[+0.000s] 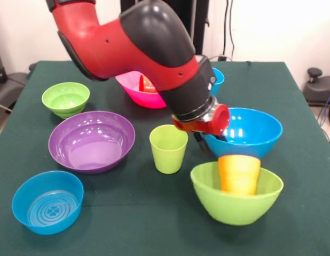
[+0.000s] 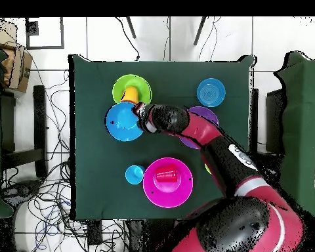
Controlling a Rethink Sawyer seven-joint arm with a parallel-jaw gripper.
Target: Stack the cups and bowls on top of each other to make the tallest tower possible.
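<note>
Jaws [image 1: 210, 140] sit at the near rim of the large blue bowl [image 1: 245, 130]; whether they pinch it cannot be told, as the wrist hides them. That bowl appears to sit behind the orange cup [image 1: 238, 173], which stands in the large lime green bowl [image 1: 237, 200]. Judged step: reaching for the blue bowl's rim. Next move calls for gripping it. The arm [image 2: 206, 134] reaches low across the bench [image 1: 154, 224], wrist angled down beside the lime green cup [image 1: 168, 148].
</note>
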